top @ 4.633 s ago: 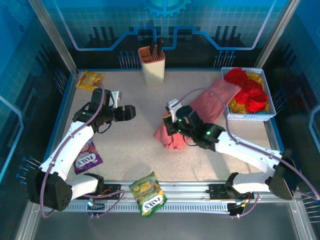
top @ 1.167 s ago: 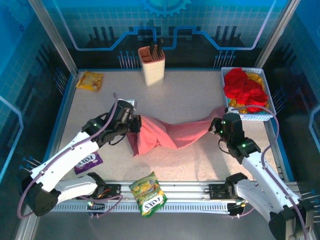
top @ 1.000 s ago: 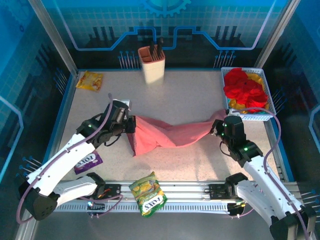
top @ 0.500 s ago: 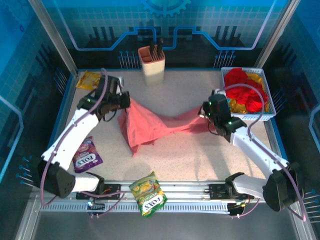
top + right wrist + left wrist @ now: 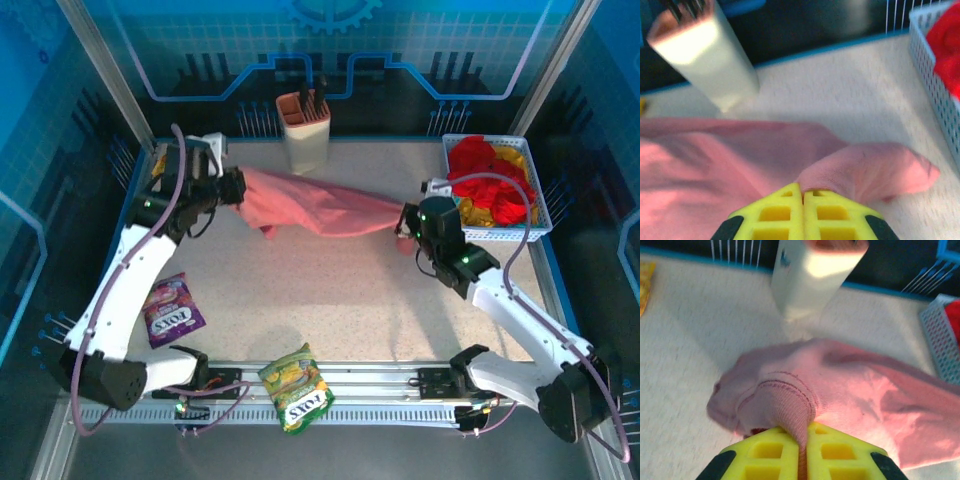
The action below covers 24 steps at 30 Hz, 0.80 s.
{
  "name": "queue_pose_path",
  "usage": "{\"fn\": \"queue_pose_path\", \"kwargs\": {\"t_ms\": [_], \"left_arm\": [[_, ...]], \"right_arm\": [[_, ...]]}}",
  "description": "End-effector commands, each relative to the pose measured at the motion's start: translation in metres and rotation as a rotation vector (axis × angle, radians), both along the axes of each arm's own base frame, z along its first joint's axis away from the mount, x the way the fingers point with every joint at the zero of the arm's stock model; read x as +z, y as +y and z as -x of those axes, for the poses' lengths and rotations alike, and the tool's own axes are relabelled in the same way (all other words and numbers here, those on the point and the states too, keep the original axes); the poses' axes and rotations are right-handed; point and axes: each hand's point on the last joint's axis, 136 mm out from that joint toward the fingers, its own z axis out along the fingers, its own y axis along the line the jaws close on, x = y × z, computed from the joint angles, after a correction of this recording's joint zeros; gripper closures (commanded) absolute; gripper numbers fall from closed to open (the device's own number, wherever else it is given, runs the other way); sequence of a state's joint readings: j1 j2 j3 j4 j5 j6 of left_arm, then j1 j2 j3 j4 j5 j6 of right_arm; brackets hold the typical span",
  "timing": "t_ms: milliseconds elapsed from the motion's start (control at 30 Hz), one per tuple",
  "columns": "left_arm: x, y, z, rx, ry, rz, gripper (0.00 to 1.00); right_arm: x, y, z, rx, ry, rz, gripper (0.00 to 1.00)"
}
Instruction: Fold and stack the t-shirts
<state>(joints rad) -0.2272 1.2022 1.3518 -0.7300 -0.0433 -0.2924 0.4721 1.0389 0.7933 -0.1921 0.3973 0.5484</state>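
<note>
Where the arms work, the bench (image 5: 340, 290) is a pale speckled top with a blue rim. It is boxed in by blue see-through wall panels (image 5: 400, 50) printed with a grid and circuit lines. A metal rail (image 5: 380, 380) runs along the near edge.

Counts:
- One pink t-shirt (image 5: 310, 208), strung left to right across the far half of the bench between the two claws, sagging a little in the middle.
- One blue mesh basket (image 5: 497, 235) at the far right corner, heaped with red cloth (image 5: 480, 170) and yellow cloth (image 5: 515, 155). How many shirts are in the heap cannot be told.
- One cream holder (image 5: 305, 135) with a salmon top at far centre, dark handles poking out.
- Three snack packets: a purple packet (image 5: 170, 312) at near left, a yellow-green packet (image 5: 295, 388) lying over the near rail, and an orange-yellow packet (image 5: 644, 285) at the far left corner.

Claws:
- The left claw (image 5: 232, 188) is at far left. In the wrist view its yellow fingers are pinched on a stitched hem of the pink t-shirt.
- The right claw (image 5: 405, 222) sits just left of the basket, its fingers pressed together on the shirt's other end, with a fold bulging out past them.

Hard to see:
- The left arm covers most of the orange-yellow packet from above.
- Whether the shirt's middle touches the bench cannot be told.
- The left wrist view is blurred.
</note>
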Motion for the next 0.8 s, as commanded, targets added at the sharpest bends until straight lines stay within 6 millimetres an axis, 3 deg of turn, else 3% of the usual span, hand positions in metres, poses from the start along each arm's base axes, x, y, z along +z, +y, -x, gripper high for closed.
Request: {"fn": "queue_pose_path", "kwargs": {"t_ms": [0,167,233,300,333,400,467,600,767], "left_arm": [[-0.05,0.008,0.046,0.024,0.184,0.005,0.88],[-0.11,0.016,0.101,0.061,0.413,0.017,0.87],[-0.123,0.021,0.117,0.084,0.472,0.005,0.87],[-0.13,0.025,0.127,0.11,0.505,0.004,0.86],[-0.132,0.025,0.129,0.11,0.513,0.007,0.8],[-0.133,0.025,0.13,0.118,0.523,0.006,0.58],[-0.13,0.025,0.125,0.115,0.511,0.006,0.37],[-0.117,0.017,0.097,0.087,0.442,0.01,0.32],[-0.112,0.003,0.04,0.079,0.362,0.043,0.33]], "right_arm": [[-0.065,0.005,0.042,0.059,0.237,0.013,0.97],[-0.137,0.004,0.102,0.105,0.554,0.054,0.96],[-0.154,0.0,0.12,0.099,0.634,0.057,0.95],[-0.162,0.008,0.128,0.15,0.644,0.015,0.86],[-0.164,0.006,0.13,0.138,0.642,0.007,0.8],[-0.157,0.004,0.125,0.127,0.603,0.011,0.61],[-0.136,0.002,0.109,0.118,0.529,0.03,0.41],[-0.093,0.001,0.071,0.107,0.412,0.056,0.16],[-0.071,0.005,0.036,0.109,0.406,0.056,0.08]]}}
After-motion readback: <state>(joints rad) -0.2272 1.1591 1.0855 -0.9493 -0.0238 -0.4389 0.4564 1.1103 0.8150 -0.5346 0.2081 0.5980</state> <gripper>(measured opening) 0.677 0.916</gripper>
